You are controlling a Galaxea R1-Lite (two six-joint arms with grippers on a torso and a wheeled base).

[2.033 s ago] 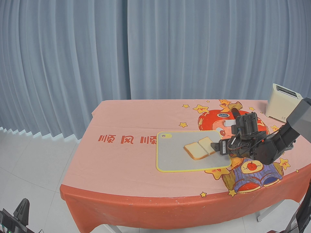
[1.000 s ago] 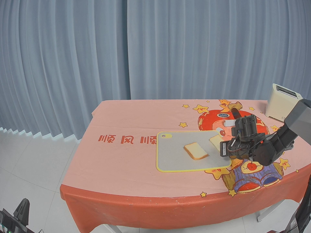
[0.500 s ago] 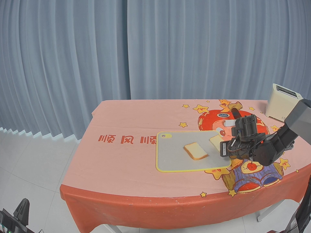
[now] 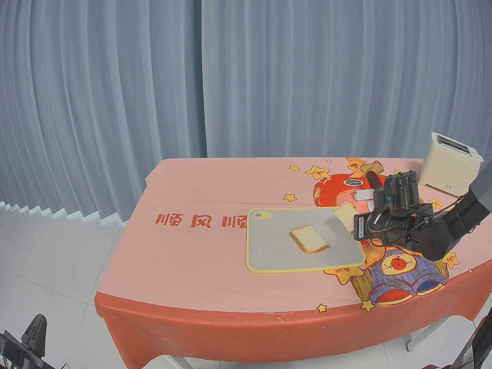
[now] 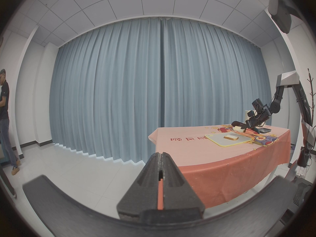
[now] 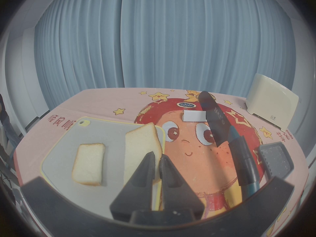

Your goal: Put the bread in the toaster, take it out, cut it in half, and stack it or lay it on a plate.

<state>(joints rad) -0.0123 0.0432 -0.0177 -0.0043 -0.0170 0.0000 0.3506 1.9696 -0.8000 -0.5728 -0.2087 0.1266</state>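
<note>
Right tool (image 6: 157, 158) pinches pale bread half (image 6: 141, 142), its lower edge hidden; other half (image 6: 89, 163) flat mid cutting board (image 6: 59, 148). Left tool (image 5: 160, 155) closed.

Bright, even light — fisheye-curved edges

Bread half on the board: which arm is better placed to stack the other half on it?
Right. The right gripper is shut on the held half, close beside the lying half on the cutting board. The left gripper is shut, empty, far from the table.
</note>
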